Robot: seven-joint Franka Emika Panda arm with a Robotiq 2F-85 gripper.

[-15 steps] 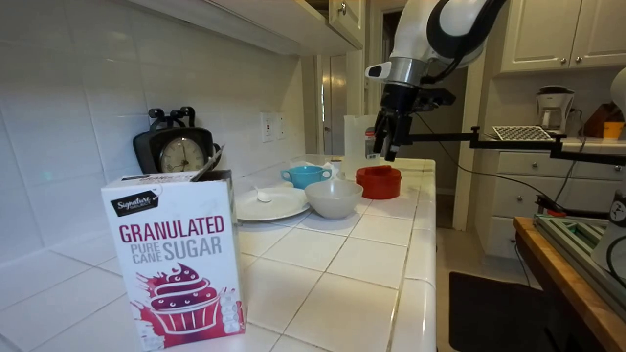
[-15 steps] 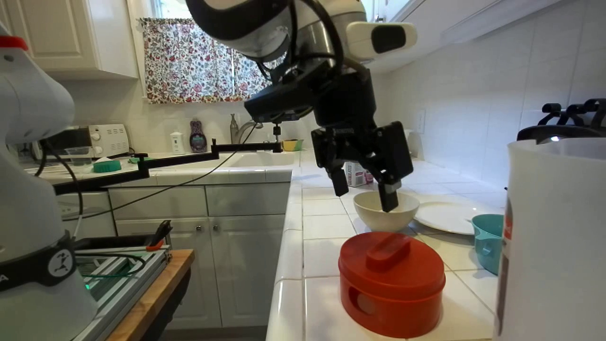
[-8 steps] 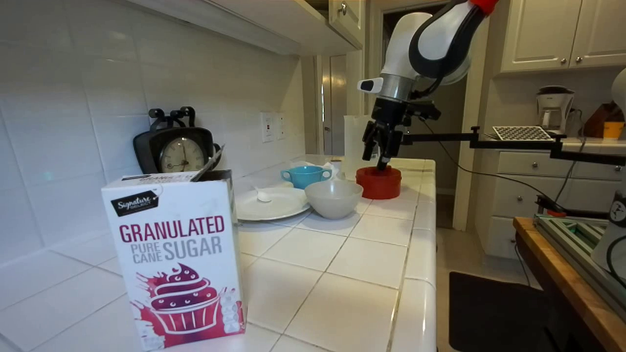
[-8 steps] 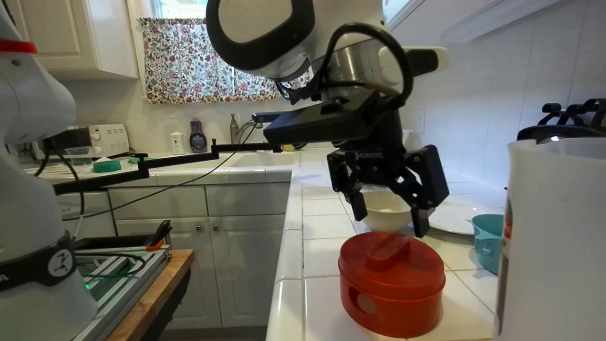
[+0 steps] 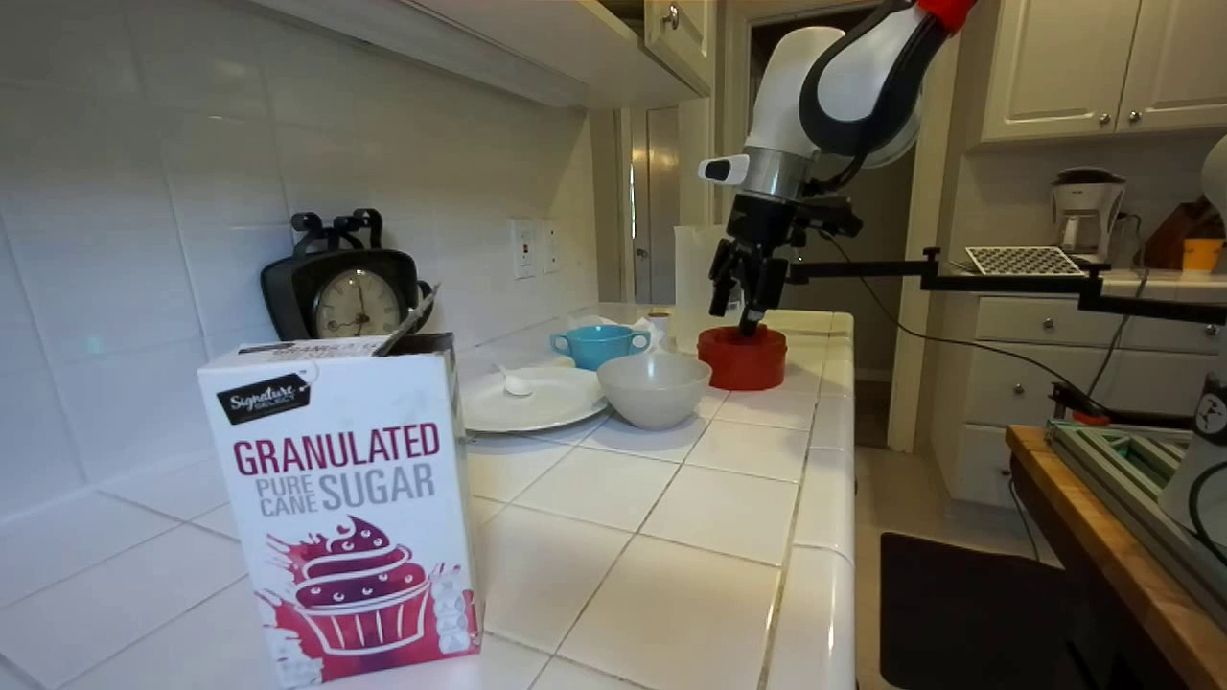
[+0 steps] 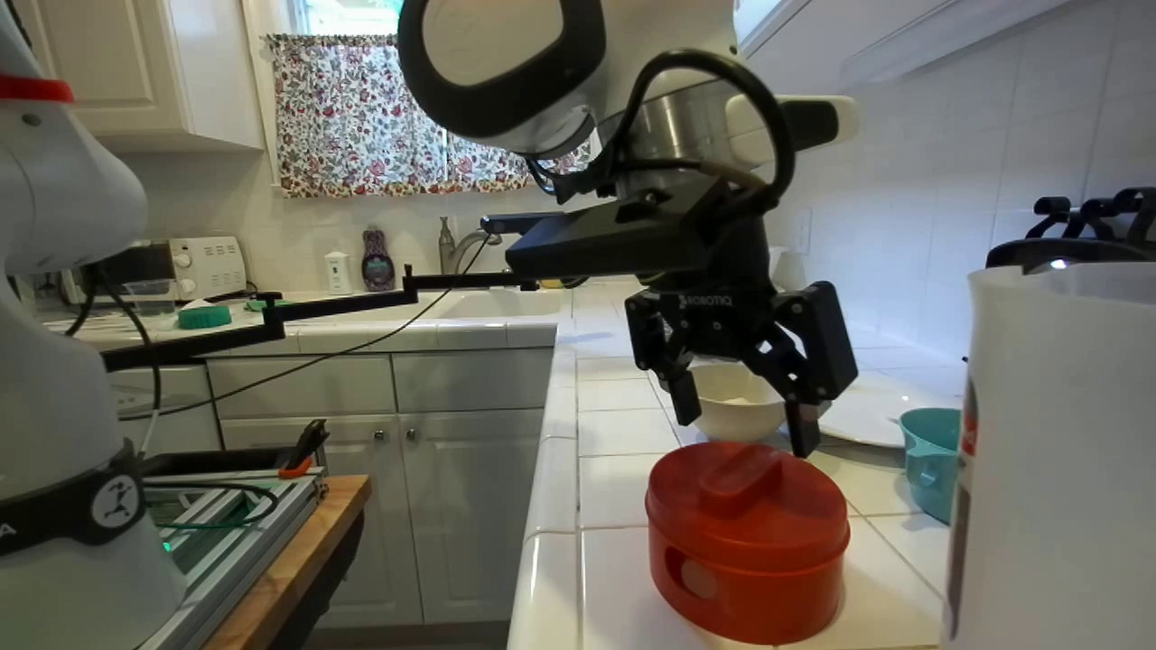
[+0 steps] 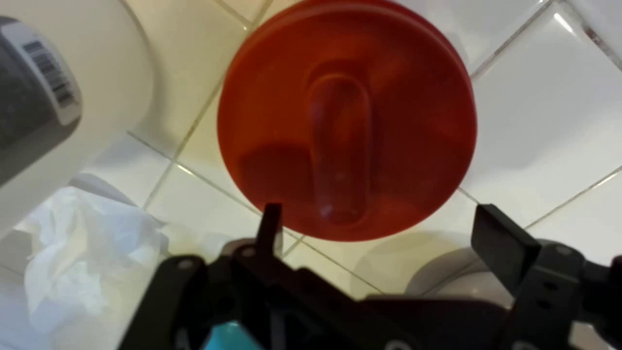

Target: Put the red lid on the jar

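In an exterior view the jar stands nearest; across a strip of worktop we see the lid on a red tub — more worktop reaching its rounded edge. The end effector hangs spread near the lid's far rim. Beyond it, the bowl, sink and curtain.

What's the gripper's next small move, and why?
Probably shift the open gripper away from the white bowl, farther over the red lid: in the wrist view its raised ridge lies mostly beyond the fingertips, so closing now would likely miss a firm hold.
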